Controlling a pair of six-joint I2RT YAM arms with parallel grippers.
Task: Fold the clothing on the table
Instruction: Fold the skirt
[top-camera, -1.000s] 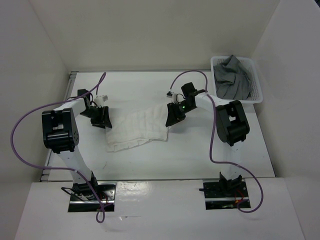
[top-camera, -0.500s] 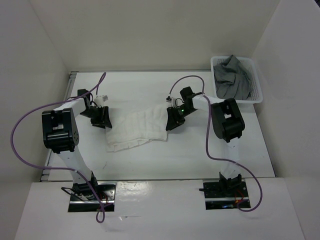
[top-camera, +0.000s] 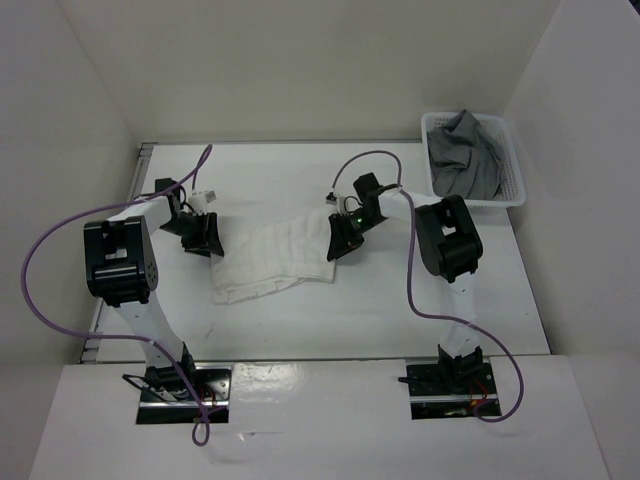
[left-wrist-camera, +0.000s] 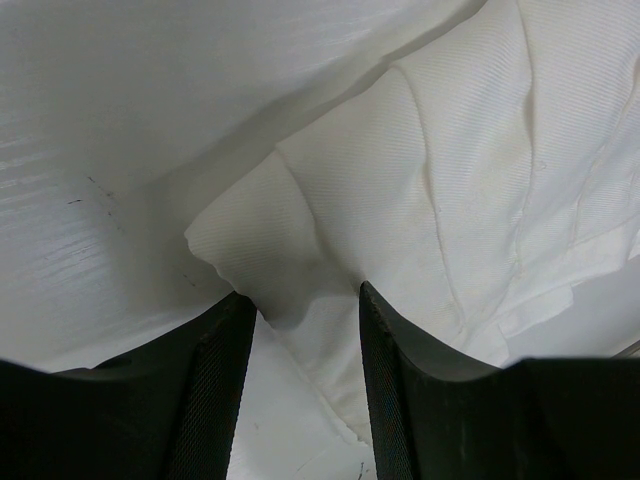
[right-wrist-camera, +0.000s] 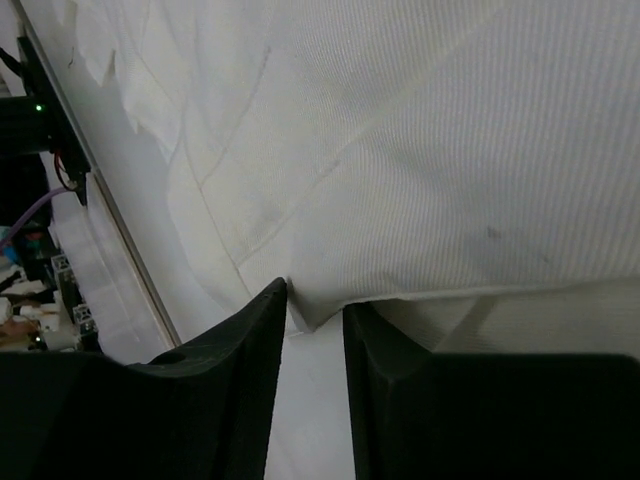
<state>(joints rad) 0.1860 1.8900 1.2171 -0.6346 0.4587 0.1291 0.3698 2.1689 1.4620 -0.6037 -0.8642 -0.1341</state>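
Note:
The clothing (top-camera: 275, 255), a white pleated skirt, lies spread across the middle of the table (top-camera: 400, 300). My left gripper (top-camera: 207, 243) is down at its left end. In the left wrist view that gripper (left-wrist-camera: 305, 292) is open, and a fold of the clothing (left-wrist-camera: 420, 180) runs between the tips without being pinched. My right gripper (top-camera: 338, 245) is down at the skirt's right edge. In the right wrist view its jaws (right-wrist-camera: 315, 296) stand a narrow gap apart, with a corner of the clothing (right-wrist-camera: 420, 150) lying between the tips.
A white mesh basket (top-camera: 512, 175) with a grey garment (top-camera: 462, 155) stands at the back right corner. A metal rail (top-camera: 142, 165) runs along the table's left edge. White walls close in the back and both sides.
The right gripper has moved slightly down at the skirt's right edge, and its jaws have narrowed. The left arm and the skirt have not moved.

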